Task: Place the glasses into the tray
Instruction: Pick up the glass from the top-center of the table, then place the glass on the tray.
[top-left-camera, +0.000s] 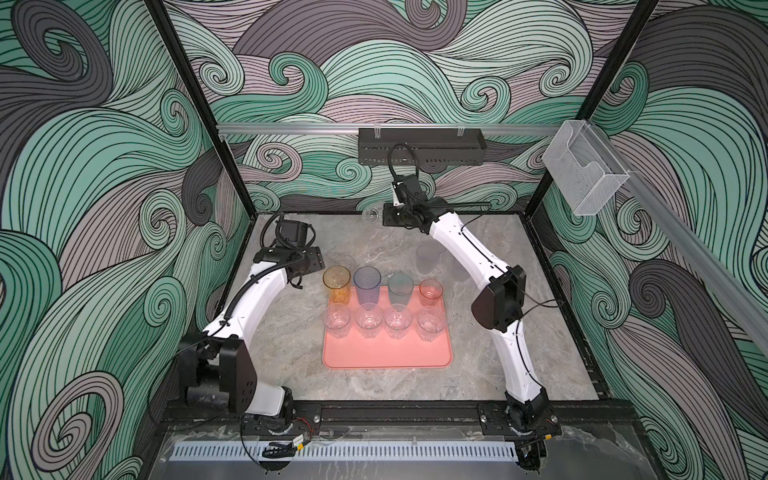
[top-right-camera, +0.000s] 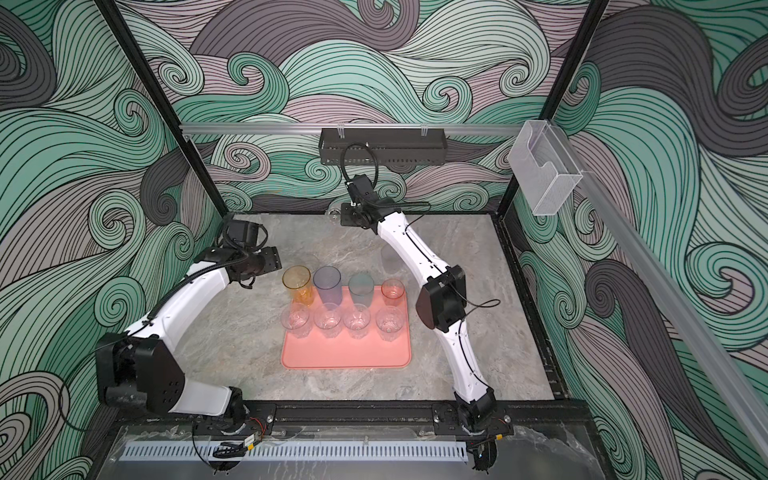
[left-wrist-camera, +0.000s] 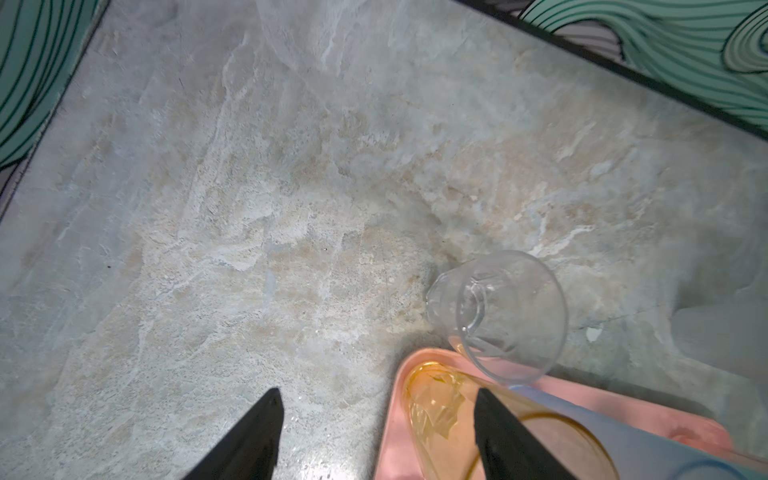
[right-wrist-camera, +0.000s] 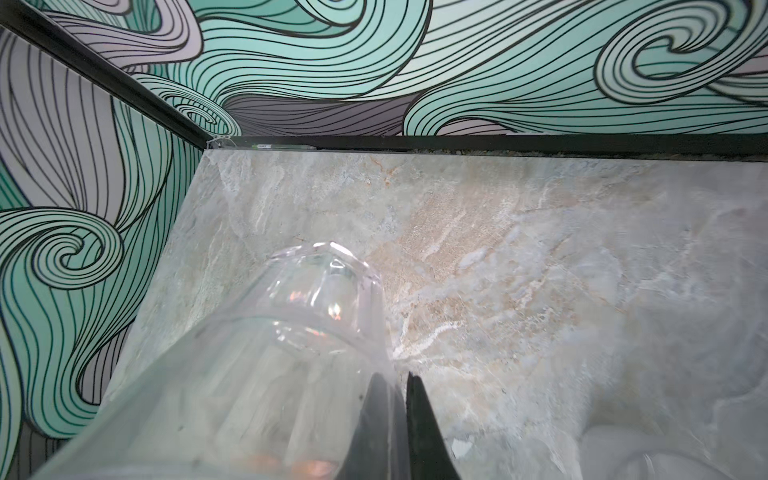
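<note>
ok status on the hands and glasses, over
Right hand shut on clear glass wall, at the back. Left hand open, empty, by amber glass. Tray holds eight. Stray glass behind tray.

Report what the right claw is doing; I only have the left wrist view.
Observer: The right claw is shut on the wall of a short clear faceted glass tumbler, one finger inside, one outside.
Operator: Give its location.
Observer: In a top view that tumbler is by the back edge of the grey stone table, well behind the flat salmon-pink rectangular tray.
Operator: State the tray's free room.
Observer: Its back half holds a row of four tinted tumblers and a row of four clear ones; its front half is bare.
</note>
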